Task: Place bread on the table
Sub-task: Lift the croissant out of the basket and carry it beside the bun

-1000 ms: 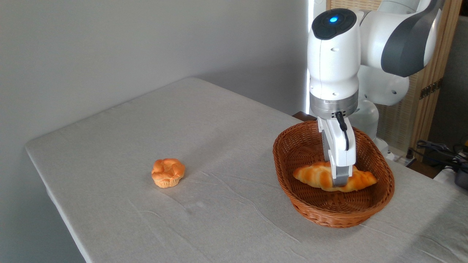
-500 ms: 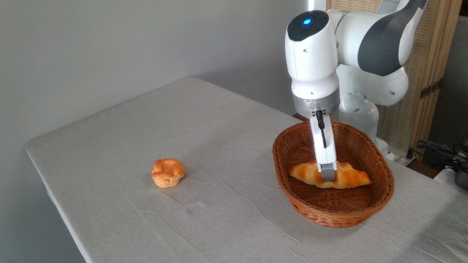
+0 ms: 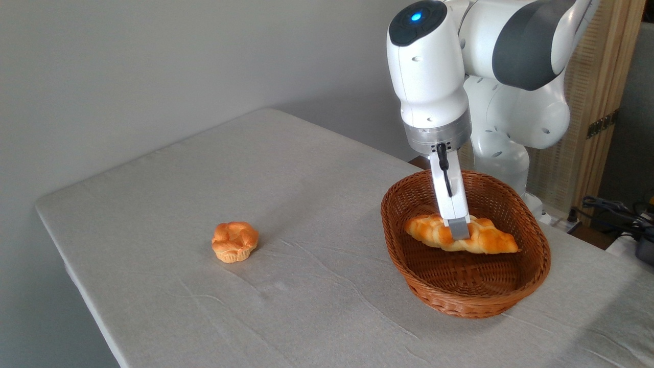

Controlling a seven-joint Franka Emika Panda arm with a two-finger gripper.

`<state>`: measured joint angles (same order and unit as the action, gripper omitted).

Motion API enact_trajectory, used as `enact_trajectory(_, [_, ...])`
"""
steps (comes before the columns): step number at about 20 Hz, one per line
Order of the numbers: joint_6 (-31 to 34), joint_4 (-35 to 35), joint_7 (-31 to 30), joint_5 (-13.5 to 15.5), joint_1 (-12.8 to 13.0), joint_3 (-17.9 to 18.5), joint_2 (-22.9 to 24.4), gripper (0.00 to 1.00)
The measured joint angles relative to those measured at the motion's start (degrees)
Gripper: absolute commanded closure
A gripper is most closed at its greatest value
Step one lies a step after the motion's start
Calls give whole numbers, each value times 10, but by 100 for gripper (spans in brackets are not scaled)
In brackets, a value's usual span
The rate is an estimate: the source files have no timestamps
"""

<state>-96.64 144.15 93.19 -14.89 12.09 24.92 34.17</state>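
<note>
Fixed camera: end effector [image 3: 458, 232] points down into the brown wicker basket [image 3: 531, 273], its fingers clamped on the middle of the bread [image 3: 485, 241], which hangs lengthwise above the basket floor, ends sticking out to either side of the fingers, right end tilted slightly lower. The basket sits directly beneath the end effector on the grey cloth-covered bench [image 3: 306, 184], toward its right end. A small round bun [image 3: 235, 241] rests on the bench well to the left of the end effector, apart from the basket.
</note>
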Motion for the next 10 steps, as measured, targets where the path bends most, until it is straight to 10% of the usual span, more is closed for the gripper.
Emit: enact_trajectory(10, [115, -161, -1, 2, 85, -1, -47, 90])
